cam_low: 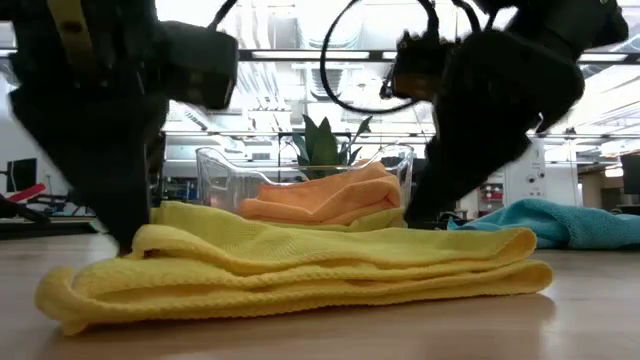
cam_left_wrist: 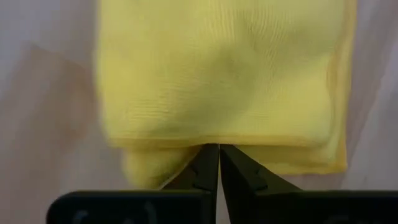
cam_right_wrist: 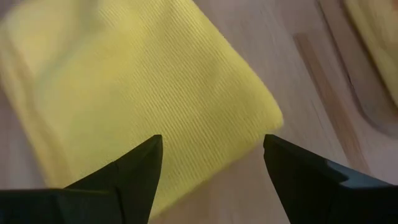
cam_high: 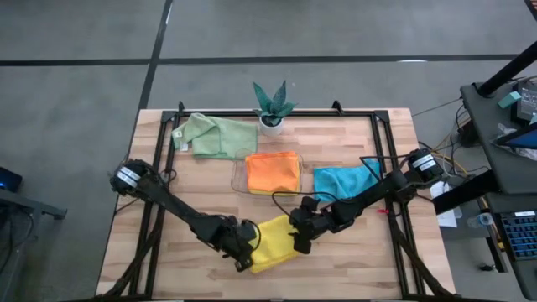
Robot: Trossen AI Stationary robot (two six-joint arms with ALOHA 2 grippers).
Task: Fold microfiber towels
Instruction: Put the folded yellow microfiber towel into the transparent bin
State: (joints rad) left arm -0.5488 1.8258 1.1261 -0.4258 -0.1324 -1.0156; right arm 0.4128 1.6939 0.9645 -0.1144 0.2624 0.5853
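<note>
A yellow towel lies folded in several layers on the wooden table, near its front edge; it also shows in the low view. My left gripper is shut at the towel's left end. My right gripper is open over the towel's right corner, one finger over the cloth and one over bare wood. An orange towel lies folded in the clear tray. A teal-blue towel and a pale green towel lie loose on the table. My left gripper's shut fingertips meet the edge of the yellow towel's top layer, coming in low from the table's left. A lower layer lies beside the fingers. Whether any cloth is caught between the tips I cannot tell. The towel lies flat on the table.
A small potted plant stands at the table's far edge behind the tray. A black frame runs along the table's sides. Bare wood shows at the front right and front left.
</note>
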